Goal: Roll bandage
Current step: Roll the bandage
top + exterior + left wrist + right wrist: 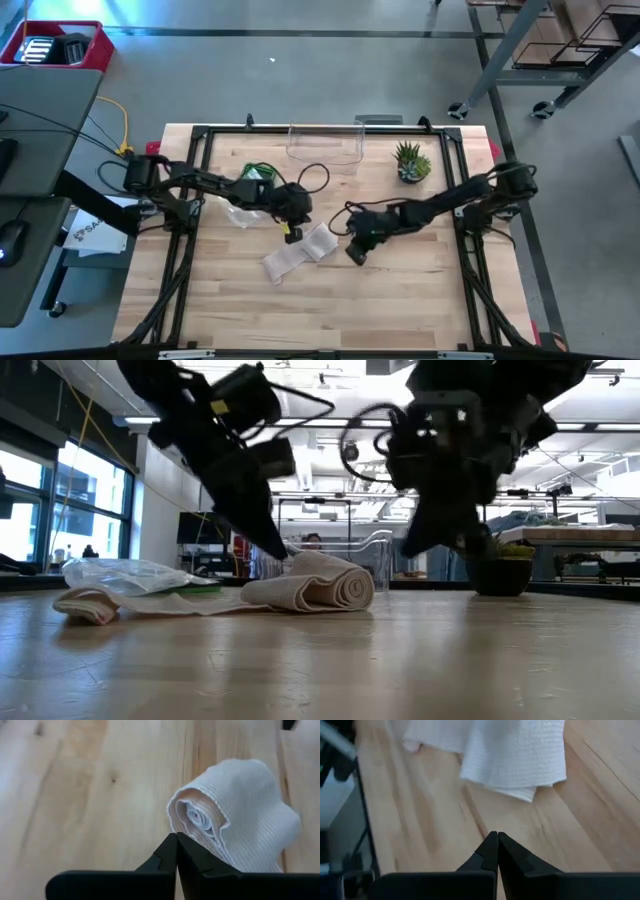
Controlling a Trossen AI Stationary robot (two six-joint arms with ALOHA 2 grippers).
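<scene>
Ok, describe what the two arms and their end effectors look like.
Both arms are dark, nearly black, jointed tubes with black cables looping off the wrists. The left end effector and right end effector each end in two flat, tapered black fingers. Yellow and red fittings show by the left arm's base; red ones also show by the right arm's base.

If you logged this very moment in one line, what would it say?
task: roll bandage | bandage: partly rolled, tail loose on table | left gripper: shut, empty, at roll | right gripper: shut, empty, beside roll
</scene>
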